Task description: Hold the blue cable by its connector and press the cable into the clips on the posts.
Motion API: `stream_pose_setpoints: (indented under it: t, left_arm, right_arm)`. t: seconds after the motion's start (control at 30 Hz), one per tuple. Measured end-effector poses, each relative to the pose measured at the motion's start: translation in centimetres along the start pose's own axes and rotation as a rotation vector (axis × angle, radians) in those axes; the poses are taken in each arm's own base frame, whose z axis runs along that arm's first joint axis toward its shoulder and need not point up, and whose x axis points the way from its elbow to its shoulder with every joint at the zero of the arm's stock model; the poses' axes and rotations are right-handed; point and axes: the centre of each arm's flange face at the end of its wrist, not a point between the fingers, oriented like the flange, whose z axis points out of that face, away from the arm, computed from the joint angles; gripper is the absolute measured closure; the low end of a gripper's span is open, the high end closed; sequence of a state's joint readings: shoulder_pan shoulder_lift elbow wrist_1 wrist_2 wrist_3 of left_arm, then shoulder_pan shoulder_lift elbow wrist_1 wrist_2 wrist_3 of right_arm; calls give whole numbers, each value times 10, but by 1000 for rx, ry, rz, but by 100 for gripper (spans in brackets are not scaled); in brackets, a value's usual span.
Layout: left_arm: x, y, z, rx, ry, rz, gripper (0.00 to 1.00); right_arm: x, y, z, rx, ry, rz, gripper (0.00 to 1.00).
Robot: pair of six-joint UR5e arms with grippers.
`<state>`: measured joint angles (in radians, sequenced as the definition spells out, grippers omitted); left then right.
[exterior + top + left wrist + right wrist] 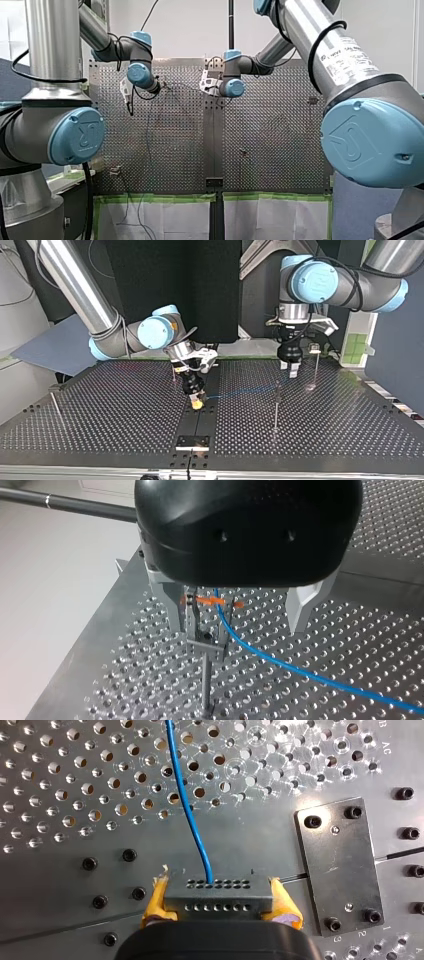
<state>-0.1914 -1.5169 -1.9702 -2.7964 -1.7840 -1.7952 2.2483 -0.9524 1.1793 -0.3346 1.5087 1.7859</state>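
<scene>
Perforated table (100,405): my right gripper (197,401) sits at the centre seam, its yellow pads (157,900) clamped on the grey connector (219,895). The blue cable (187,805) leaves the connector and passes under my left gripper (207,625), just above a post (206,680) and its clip (205,646), close to the table's edge. My left gripper does not clamp the cable.

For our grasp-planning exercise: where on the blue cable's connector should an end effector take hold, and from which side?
Pinch the connector across its two short ends, coming from the side opposite the blue cable. The block is rectangular with parallel ends, and the cable leaves one long face; my right end effector holds it so.
</scene>
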Motion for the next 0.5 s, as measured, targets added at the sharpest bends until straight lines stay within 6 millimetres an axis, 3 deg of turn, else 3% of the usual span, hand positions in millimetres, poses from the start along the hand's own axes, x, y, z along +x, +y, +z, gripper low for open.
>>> stream_pose_setpoints:
  t: [0.5]
  left_arm:
    - [0, -10, -8, 32, 11, 128, 0]
  right_arm:
    - [-2, -1, 0, 1, -3, -3, 100]
